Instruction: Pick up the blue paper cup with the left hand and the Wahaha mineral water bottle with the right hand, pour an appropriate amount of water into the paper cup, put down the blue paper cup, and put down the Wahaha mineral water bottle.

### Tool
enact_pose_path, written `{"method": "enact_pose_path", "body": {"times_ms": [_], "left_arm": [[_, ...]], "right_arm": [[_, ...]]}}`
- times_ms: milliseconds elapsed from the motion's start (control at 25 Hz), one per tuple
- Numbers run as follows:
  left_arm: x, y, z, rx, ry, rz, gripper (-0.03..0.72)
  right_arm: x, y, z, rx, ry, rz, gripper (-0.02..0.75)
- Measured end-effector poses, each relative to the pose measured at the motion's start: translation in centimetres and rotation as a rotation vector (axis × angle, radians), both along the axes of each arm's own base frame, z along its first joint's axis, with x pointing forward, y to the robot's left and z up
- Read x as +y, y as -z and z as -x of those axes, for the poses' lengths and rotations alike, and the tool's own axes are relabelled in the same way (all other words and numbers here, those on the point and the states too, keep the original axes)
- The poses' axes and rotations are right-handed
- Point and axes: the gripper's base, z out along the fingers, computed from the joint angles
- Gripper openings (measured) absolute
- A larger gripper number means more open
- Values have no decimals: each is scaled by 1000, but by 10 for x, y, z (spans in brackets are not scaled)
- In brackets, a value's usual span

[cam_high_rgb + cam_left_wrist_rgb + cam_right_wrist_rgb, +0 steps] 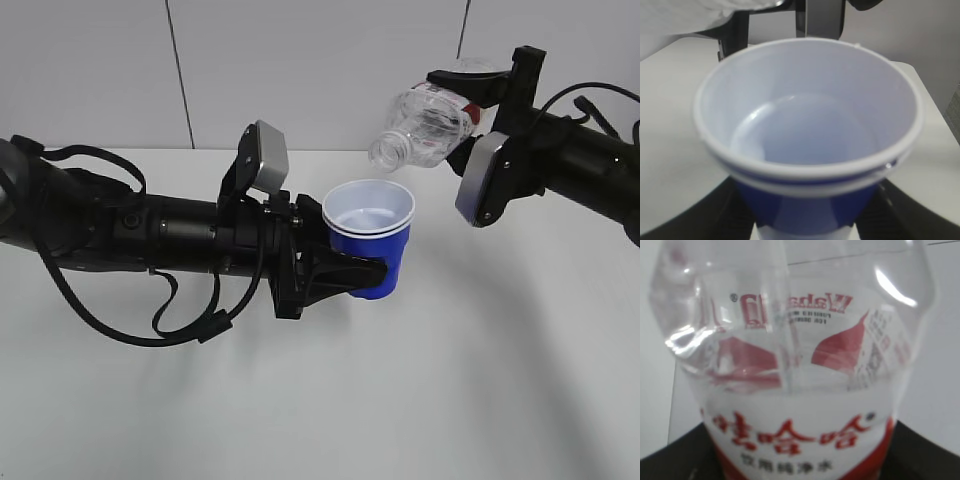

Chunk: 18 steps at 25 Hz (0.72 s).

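My left gripper (375, 272) is shut on the blue paper cup (369, 238) and holds it upright above the table; the left wrist view looks into its white inside (805, 125), which looks empty. My right gripper (478, 98) is shut on the Wahaha mineral water bottle (428, 122), tipped on its side with the open neck (385, 153) pointing left and down, just above the cup's far rim. The red-and-white label (800, 435) fills the right wrist view. I cannot make out any water in the bottle or a stream.
The white table (420, 380) lies under both arms, with a grey panelled wall (300, 60) behind. Loose black cables (190, 310) hang under the left arm. No other objects stand on the table.
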Motion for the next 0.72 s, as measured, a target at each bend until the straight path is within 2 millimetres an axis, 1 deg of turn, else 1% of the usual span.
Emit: {"method": "enact_pose_path", "body": {"times_ms": [720], "left_arm": [[0, 2, 1, -3, 17, -19, 426]], "right_arm": [[0, 0, 0, -36, -4, 46, 433]]}}
